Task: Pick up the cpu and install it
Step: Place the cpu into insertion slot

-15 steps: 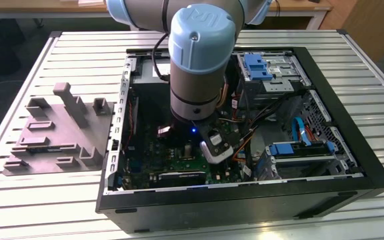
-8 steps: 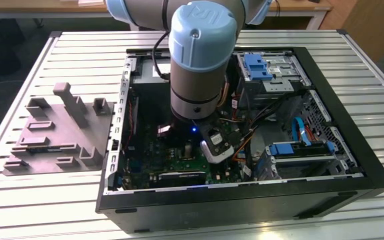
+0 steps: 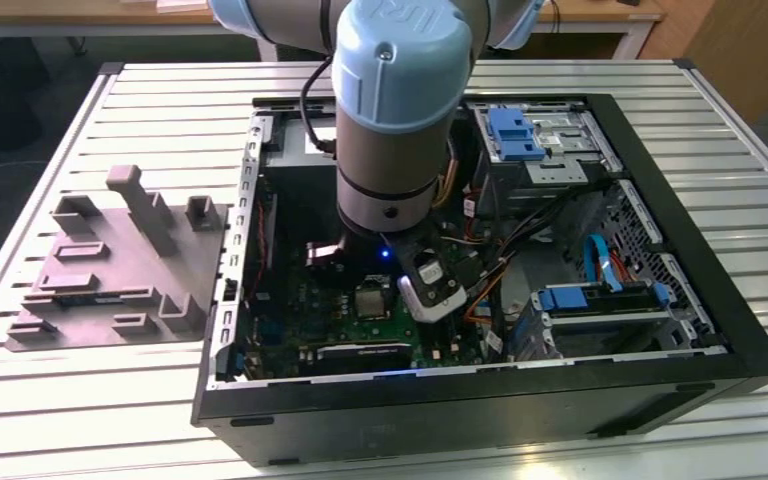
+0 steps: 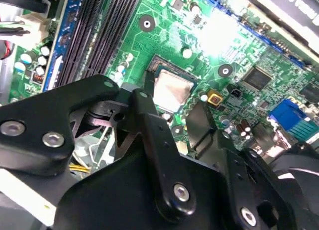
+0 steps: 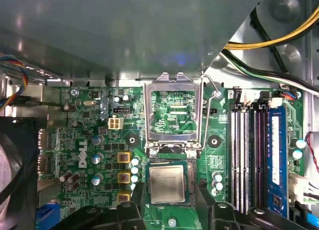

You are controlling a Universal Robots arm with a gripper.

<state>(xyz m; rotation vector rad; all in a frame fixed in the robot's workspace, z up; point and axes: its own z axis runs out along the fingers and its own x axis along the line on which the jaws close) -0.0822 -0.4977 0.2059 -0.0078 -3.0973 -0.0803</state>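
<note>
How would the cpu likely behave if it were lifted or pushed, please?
The cpu looks thin, flat and metal-topped, so probably stiff and light. Its smooth top may be slippery. Lying flat in the socket, it should not roll or tip.

An open black case (image 3: pixel 491 410) lies flat on a slatted table (image 3: pixel 37 420). Outside the case, just beside its wall on the exterior view's left, sits a grey fixture (image 3: pixel 104 290) with upright posts. Inside the case, along that same wall, lies a green motherboard (image 3: pixel 317 305). The case's opposite half holds a blue bracket (image 3: pixel 511 135) at its far end and a second blue bracket (image 3: pixel 598 297) nearer its front, with orange cables (image 3: pixel 491 270) between them. In the first wrist view, a metal socket frame (image 5: pixel 173 113) stands swung open on the motherboard, with memory slots (image 5: pixel 244 155) beside it, and yellow cables (image 5: pixel 289 38) cross a corner of the case.
</note>
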